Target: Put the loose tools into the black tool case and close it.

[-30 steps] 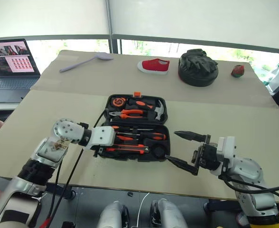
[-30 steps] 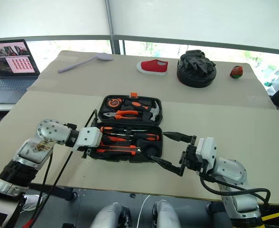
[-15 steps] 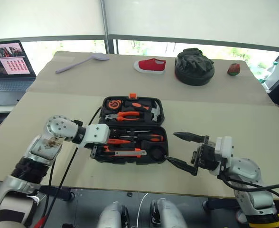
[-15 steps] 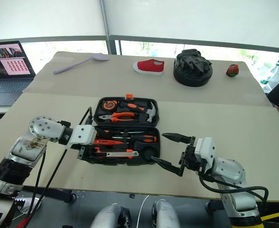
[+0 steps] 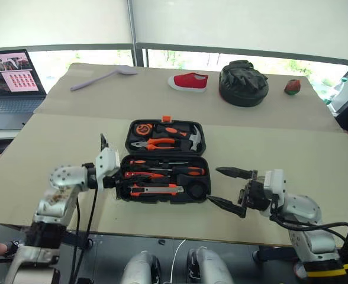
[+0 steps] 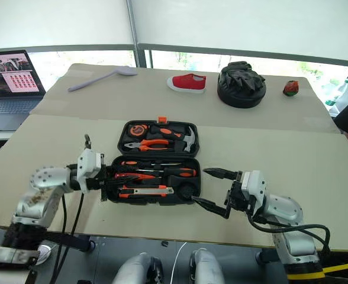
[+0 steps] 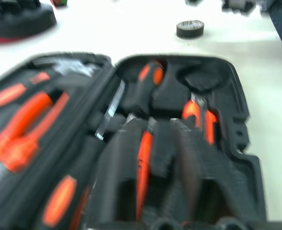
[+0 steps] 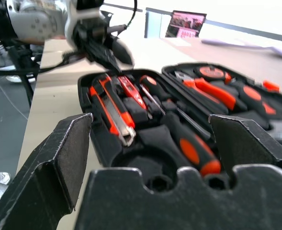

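Lying open at frame centre on the counter, one tool case runs lengthwise left-right, three screwdrivers inside likewise; left pincer closed empty, right pincer wide.

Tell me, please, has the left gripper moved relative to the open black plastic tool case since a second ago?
Yes: the left gripper has moved in over the black plastic tool case's screwdriver slots from its left edge, now shut.
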{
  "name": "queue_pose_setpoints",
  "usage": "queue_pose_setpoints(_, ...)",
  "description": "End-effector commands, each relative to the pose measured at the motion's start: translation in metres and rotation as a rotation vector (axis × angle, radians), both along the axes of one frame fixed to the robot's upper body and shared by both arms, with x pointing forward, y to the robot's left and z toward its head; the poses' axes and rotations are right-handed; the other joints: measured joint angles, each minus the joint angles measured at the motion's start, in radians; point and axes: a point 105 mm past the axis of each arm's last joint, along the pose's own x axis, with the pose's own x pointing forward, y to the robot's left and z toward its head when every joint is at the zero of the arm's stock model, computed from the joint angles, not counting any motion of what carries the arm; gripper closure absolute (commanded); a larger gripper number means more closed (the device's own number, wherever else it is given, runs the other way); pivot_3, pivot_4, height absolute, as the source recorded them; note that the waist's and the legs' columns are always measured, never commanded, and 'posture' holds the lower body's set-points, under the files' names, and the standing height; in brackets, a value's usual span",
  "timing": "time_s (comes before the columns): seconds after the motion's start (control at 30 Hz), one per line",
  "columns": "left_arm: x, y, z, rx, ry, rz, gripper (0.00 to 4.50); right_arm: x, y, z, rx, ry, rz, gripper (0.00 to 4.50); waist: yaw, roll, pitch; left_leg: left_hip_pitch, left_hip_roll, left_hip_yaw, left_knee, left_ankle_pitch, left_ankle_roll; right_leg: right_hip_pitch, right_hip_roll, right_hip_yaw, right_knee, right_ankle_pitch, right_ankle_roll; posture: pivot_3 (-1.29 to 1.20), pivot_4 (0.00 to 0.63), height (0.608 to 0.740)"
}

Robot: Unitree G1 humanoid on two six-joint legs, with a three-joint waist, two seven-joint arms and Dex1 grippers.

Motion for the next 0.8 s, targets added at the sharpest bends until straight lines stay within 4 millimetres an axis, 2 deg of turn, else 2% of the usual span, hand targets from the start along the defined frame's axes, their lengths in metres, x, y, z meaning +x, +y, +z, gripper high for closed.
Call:
queue_pose_setpoints(0.03,0.004,-0.01,0.001,0.016,-0.029,0.003,4.47,0.0,-0.007,0.011,0.015,-0.034,0.015,0.0,0.009,0.0,0.0,0.0,0.0,0.0,0.0,0.0,0.0,0.0,0.0,-0.001,0.0,0.0,0.0,0.0,0.15,0.74)
queue_pose_setpoints(0.33,-0.004,-0.011,-0.028,0.192,0.032,-0.094,4.47,-0.009,0.003,-0.004,0.055,-0.011,-0.01,0.0,0.009,0.0,0.0,0.0,0.0,0.0,-0.001,0.0,0.0,0.0,0.0,-0.001,0.0,0.0,0.0,0.0,0.15,0.74)
queue_pose_setpoints(0.47,0.005,-0.011,-0.05,0.259,0.131,0.002,4.47,-0.011,0.002,-0.009,0.067,0.003,-0.046,0.0,0.01,0.003,-0.002,0.004,0.0,0.0,-0.002,0.0,0.0,0.004,-0.001,0.0,-0.001,0.0,0.0,0.0,0.15,0.74)
queue_pose_setpoints(0.57,0.002,-0.014,-0.061,0.275,0.215,0.029,4.47,-0.013,0.005,-0.009,0.074,0.004,-0.045,0.0,0.012,0.007,-0.004,0.012,0.0,-0.001,-0.003,-0.006,0.008,0.013,-0.002,-0.001,-0.003,-0.001,0.0,0.0,0.15,0.74)
queue_pose_setpoints(0.6,-0.002,-0.015,-0.065,0.287,0.229,0.015,4.47,-0.013,0.006,-0.008,0.075,0.001,-0.045,0.0,0.012,0.008,-0.005,0.013,0.0,-0.001,-0.003,-0.009,0.004,0.015,-0.003,-0.001,-0.003,-0.001,0.001,0.0,0.15,0.74)
queue_pose_setpoints(0.73,-0.008,-0.013,-0.067,0.293,0.221,-0.008,4.47,-0.01,0.001,-0.005,0.068,-0.012,-0.067,0.0,0.011,0.015,-0.011,0.016,0.0,-0.002,-0.003,-0.011,0.003,0.017,-0.004,-0.001,-0.005,-0.001,0.001,0.0,0.15,0.74)
queue_pose_setpoints(0.8,-0.005,-0.011,-0.06,0.254,0.167,0.002,4.47,-0.01,-0.004,-0.005,0.06,-0.017,-0.089,0.0,0.01,0.016,-0.011,0.016,0.0,-0.002,-0.004,-0.011,0.003,0.017,-0.004,-0.001,-0.005,-0.001,0.001,0.0,0.15,0.74)
